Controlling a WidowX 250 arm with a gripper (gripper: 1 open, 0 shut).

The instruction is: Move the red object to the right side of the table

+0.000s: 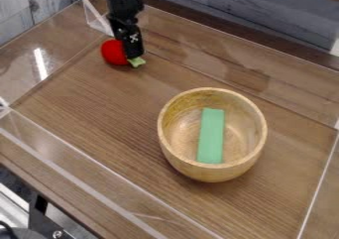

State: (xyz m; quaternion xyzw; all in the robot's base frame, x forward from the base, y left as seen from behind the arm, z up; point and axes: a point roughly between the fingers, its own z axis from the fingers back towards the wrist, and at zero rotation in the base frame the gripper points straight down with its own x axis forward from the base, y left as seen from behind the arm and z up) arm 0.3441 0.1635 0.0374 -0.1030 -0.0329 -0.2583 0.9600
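Red toy (113, 53): it lay toward the far left of the tabletop (79, 104), small and rounded; you were likely dealing with something light, perhaps a little soft, unlikely to break, but apt to roll if nudged off-centre.
Tool (123, 39): you had it over and close beside the toy, spread; contact was too unclear to tell.
Hold: your best grip was probably low across the red body's widest part, centred, with gentle pressure.
Leafy tip (137, 61): it pointed away to the toy's right; you would have done well to avoid it, as it might have bent or slipped.
Bowl (165, 124): it stood well apart, nearer the camera.
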